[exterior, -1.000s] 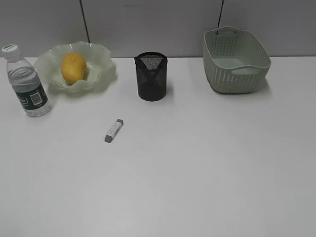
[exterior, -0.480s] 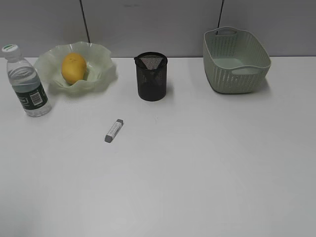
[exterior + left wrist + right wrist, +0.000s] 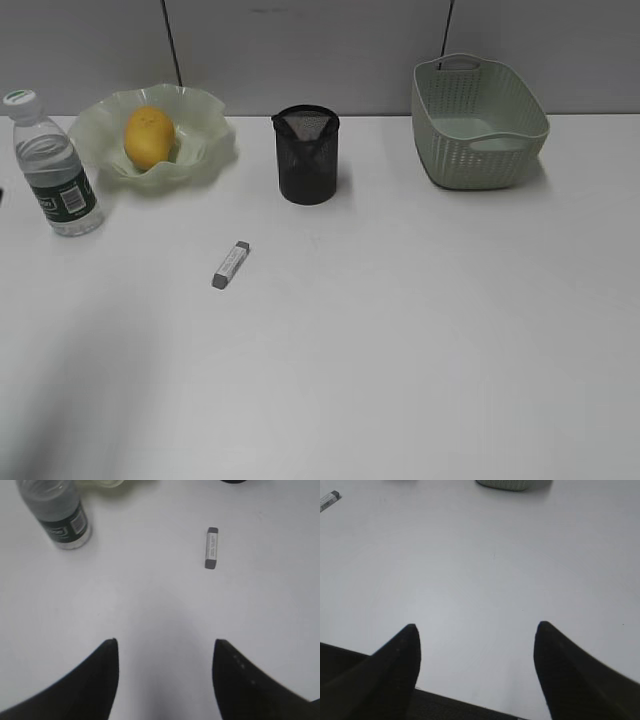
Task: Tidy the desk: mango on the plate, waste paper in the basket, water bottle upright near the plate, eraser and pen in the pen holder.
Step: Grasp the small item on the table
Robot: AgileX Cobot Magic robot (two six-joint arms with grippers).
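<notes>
Only exterior shows mango (image 3: 149, 137) on plate (image 3: 205, 140), wrist views show both hands (image 3: 165, 647) (image 3: 476, 630) released, empty

The left pincer (image 3: 165, 642) shows two matte black fingers (image 3: 95, 680), broad at the base and tapering to blunt rounded tips. The right pincer (image 3: 476, 627) has the same plain black tapered fingers (image 3: 570, 675), with the desk's near edge and the dark space beyond it behind them.

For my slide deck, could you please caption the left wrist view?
Open left gripper hovers above the desk, eraser and upright water bottle ahead.
</notes>
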